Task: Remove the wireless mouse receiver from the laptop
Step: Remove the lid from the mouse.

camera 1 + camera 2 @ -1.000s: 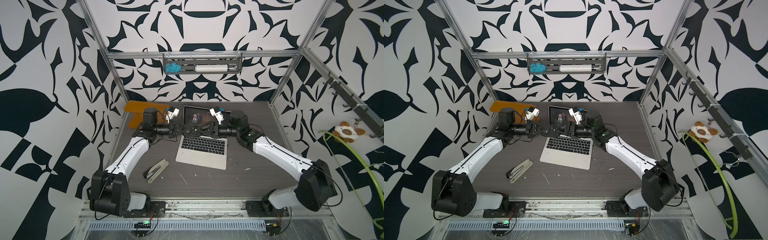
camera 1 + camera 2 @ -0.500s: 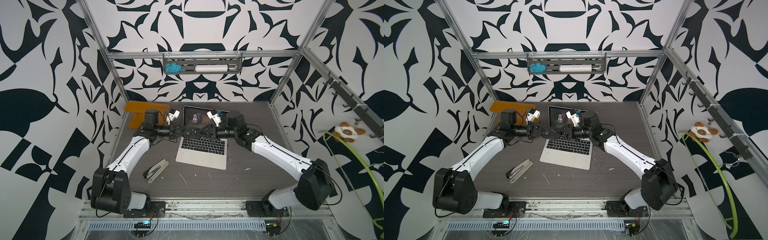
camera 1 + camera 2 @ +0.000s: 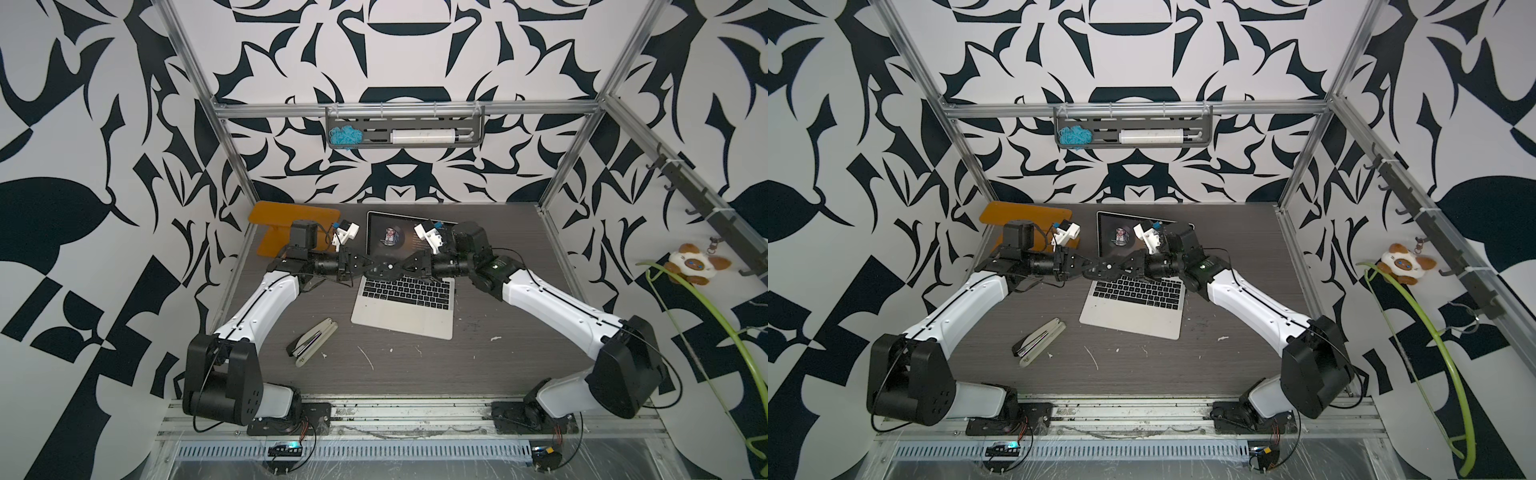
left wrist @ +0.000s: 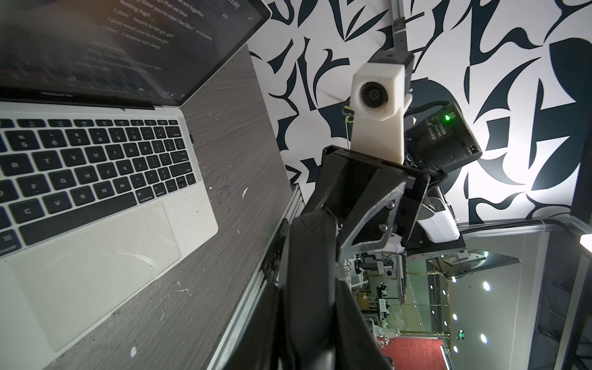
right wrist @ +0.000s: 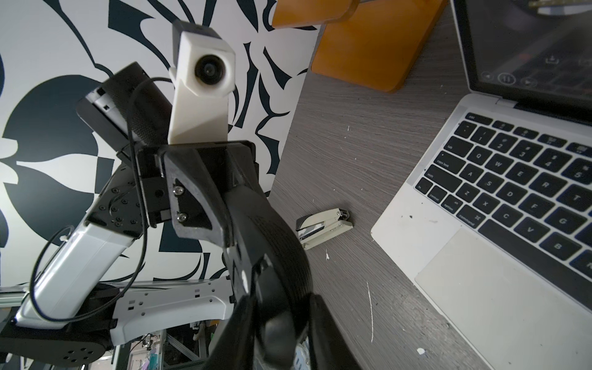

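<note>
The silver laptop (image 3: pixel 399 320) lies open mid-table, its screen lit with a dark music player. Above its hinge a black mouse (image 3: pixel 386 268) hangs in the air between both arms. My left gripper (image 3: pixel 372 268) is shut on its left end. My right gripper (image 3: pixel 401 267) is shut on its right end; in the right wrist view the fingers (image 5: pixel 320 320) press the mouse (image 5: pixel 272 250) from both sides. The wireless mouse receiver (image 4: pixel 191 138) shows as a tiny dark stub in the right side edge of the laptop (image 4: pixel 96 256), untouched.
A beige stapler (image 3: pixel 311 343) lies front left of the laptop. An orange board (image 3: pixel 291 226) sits at the back left corner, behind my left wrist. A grey rack (image 3: pixel 405 133) hangs on the back wall. Metal frame posts border the table.
My right gripper has barely shifted and its jaws have narrowed onto the mouse. The left gripper has kept its hold and barely moved.
</note>
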Robot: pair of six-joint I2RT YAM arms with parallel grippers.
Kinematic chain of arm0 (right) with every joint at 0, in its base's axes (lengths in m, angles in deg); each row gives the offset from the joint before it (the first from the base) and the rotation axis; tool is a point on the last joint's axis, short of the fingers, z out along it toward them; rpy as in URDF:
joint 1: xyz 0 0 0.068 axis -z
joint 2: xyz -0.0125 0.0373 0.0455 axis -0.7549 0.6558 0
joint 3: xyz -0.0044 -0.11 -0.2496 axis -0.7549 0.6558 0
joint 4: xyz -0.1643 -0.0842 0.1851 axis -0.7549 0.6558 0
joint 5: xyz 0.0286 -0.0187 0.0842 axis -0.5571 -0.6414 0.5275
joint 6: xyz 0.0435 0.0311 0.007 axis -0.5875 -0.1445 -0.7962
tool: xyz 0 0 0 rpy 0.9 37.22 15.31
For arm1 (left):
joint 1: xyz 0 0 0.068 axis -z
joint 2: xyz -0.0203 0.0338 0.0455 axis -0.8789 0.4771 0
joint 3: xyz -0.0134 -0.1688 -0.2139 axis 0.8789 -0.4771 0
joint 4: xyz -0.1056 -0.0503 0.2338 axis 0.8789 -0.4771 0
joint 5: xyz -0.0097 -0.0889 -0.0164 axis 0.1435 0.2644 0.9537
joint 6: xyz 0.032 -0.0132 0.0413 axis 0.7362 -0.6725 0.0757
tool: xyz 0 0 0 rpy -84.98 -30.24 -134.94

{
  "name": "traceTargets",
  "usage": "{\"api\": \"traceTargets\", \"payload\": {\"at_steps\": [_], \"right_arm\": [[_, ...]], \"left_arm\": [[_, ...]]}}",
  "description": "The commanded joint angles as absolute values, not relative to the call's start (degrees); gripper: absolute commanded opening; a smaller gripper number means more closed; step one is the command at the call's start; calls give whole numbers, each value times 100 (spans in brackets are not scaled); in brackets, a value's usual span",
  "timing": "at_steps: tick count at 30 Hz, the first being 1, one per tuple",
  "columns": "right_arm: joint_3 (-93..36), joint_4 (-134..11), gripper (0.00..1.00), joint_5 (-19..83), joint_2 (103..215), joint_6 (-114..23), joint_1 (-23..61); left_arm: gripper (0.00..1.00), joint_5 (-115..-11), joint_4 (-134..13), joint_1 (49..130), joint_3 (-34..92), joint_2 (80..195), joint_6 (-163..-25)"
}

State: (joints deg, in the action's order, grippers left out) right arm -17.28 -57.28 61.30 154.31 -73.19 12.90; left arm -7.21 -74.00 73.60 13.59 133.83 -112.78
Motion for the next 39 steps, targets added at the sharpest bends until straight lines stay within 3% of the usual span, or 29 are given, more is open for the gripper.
{"api": "traceTargets", "payload": {"at_steps": [1,8,18,39], "right_arm": [[-1869,-5945,25,6090,15303,-7164,1241],[-1801,-6117,10,6093,15249,-7261,1239],[-1617,-6381,0,6085,15186,-7369,1245],[-1068,-7525,0,6247,15045,-7825,1246]], "left_arm": [[0,-539,-7583,7395,1525,13388,-11184],[0,-540,-7645,7382,1554,13400,-11145],[0,-680,-7924,7338,1673,13562,-10901],[0,-508,-7855,7067,1437,13733,-10761]]}}
